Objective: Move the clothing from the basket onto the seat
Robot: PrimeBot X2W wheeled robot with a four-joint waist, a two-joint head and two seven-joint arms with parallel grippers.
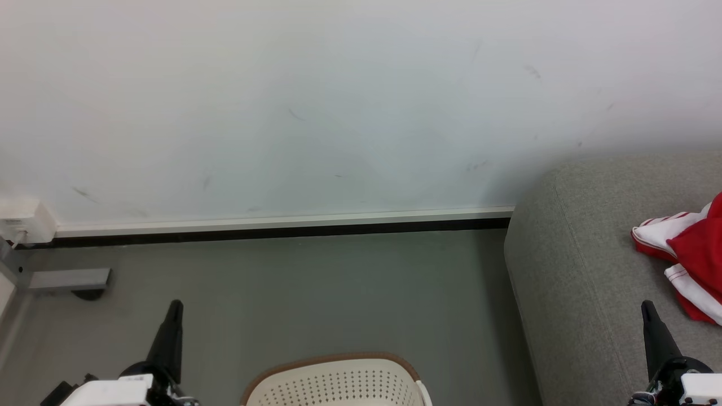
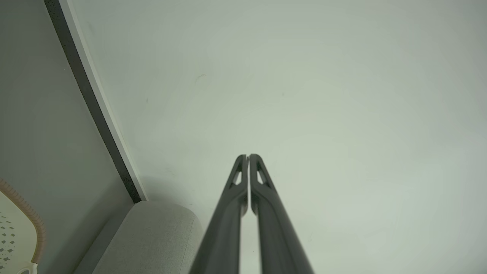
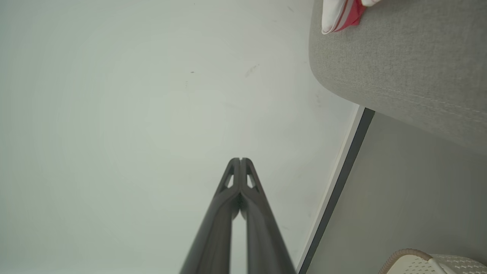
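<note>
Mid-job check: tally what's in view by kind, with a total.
Basket: 1
Seat: 1
Clothing heap on the seat: 1 (garments in it cannot be counted)
Grippers: 2, left gripper and right gripper, both shut and empty
Total: 5

We find bare floor (image 1: 316, 293) between the basket (image 1: 338, 383) and the wall (image 1: 282, 113) — free passage. On the right the seat (image 1: 575, 270) rises as a barrier; the clothing (image 1: 694, 254) covers part of its top. A grey bracket (image 1: 67, 279) juts in at far left.
</note>
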